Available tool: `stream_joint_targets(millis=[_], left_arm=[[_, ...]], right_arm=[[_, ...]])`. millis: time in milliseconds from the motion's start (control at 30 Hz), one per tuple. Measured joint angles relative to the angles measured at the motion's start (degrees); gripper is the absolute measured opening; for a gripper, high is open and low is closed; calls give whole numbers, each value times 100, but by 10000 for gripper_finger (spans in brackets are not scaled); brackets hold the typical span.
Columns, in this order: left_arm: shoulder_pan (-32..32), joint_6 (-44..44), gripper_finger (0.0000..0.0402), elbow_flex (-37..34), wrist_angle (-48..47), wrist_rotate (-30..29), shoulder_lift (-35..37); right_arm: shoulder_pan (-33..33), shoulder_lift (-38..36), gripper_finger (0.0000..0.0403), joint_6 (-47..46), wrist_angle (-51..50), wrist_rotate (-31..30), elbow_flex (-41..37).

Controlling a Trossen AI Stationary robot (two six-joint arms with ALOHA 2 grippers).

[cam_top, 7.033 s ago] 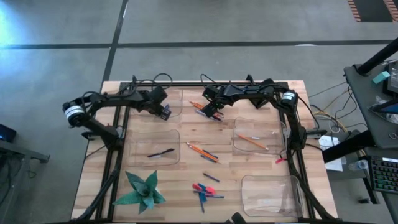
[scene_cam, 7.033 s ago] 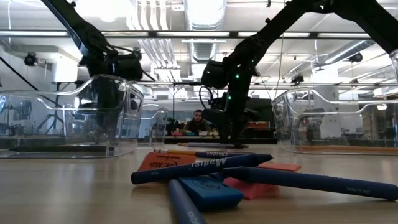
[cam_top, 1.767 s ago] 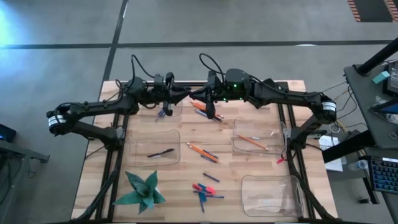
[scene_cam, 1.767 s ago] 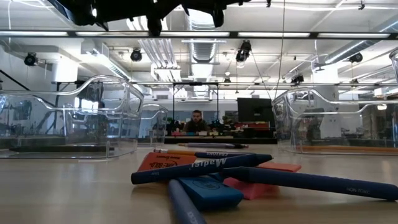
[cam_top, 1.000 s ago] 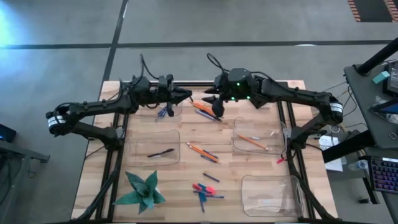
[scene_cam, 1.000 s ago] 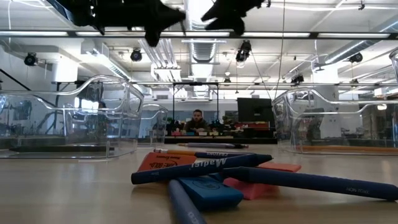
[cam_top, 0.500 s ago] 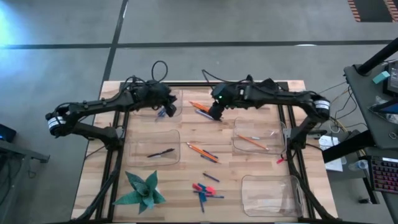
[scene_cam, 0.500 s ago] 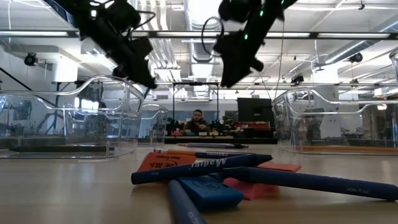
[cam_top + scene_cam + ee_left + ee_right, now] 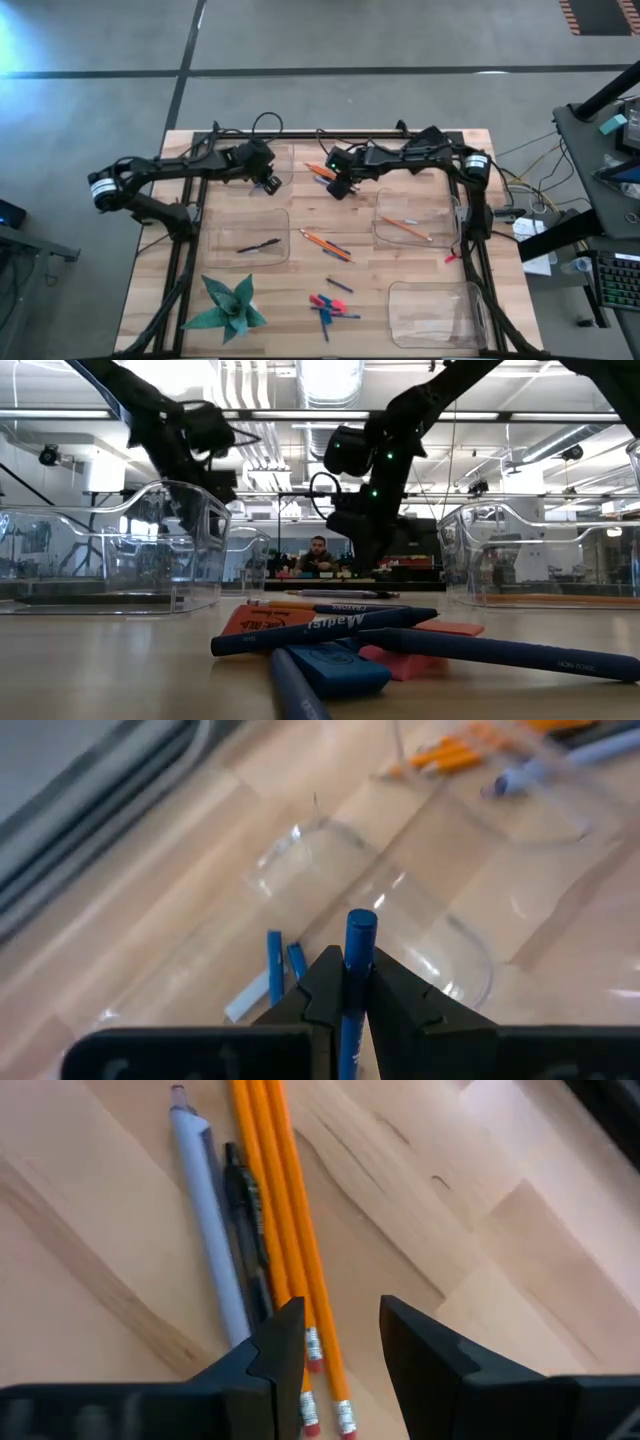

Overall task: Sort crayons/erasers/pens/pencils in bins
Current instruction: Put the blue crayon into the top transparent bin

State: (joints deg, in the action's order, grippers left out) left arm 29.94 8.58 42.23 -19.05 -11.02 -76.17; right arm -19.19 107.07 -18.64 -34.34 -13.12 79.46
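Note:
My left gripper [image 9: 350,982] is shut on a blue crayon [image 9: 359,935] above the far-left bin [image 9: 283,160], where two short blue sticks [image 9: 276,968] lie on the floor. My right gripper [image 9: 340,1342] stands open just over the eraser ends of three orange pencils [image 9: 285,1220], which lie flat on the table at the far centre beside a black pen [image 9: 250,1230] and a pale pen [image 9: 208,1210]. I cannot tell whether its fingers touch them. Erasers [image 9: 340,670] and blue sticks lie heaped near the front edge. My left gripper pinches the blue crayon between its two fingers. The crayon runs along the fingers, and its free end [image 9: 360,923] sticks out past the fingertips. The fingers slant down from the table's left, and the crayon is lifted clear above the bin.
A mid-left bin [image 9: 222,232] holds a black pen [image 9: 260,245]. A right bin [image 9: 440,218] holds one pencil [image 9: 406,226]; another bin [image 9: 435,315] stands near right. More pencils and sticks [image 9: 325,243] lie mid-table. A green paper plant [image 9: 232,305] sits near left.
Both arms have come down from high above the table and tipped their grippers downward. My left gripper has sunk with the blue crayon over the far-left bin. My right gripper has dropped towards the pencils at the far centre.

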Motion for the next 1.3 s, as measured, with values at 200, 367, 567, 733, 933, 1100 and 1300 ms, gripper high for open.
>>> stream_joint_targets(millis=[200,367,567,733,933,1100,1300], left_arm=[[49,0,15,-14,11,47,-300],[49,0,16,-15,7,66,-369],[49,98,16,-27,2,82,-369],[191,1162,16,-17,0,90,-369],[437,2396,16,-44,-11,172,-370],[576,2553,16,-49,-127,303,-524],[646,2559,16,-49,-89,495,-827]], right_arm=[[-41,20,111,5,47,110,2],[-134,19,111,-63,39,113,2],[-192,20,109,-135,41,158,0],[-187,19,109,-202,39,162,-2],[-186,19,109,-241,39,175,-2],[-185,21,109,-235,39,175,-2],[-187,21,109,-233,37,411,-4]])
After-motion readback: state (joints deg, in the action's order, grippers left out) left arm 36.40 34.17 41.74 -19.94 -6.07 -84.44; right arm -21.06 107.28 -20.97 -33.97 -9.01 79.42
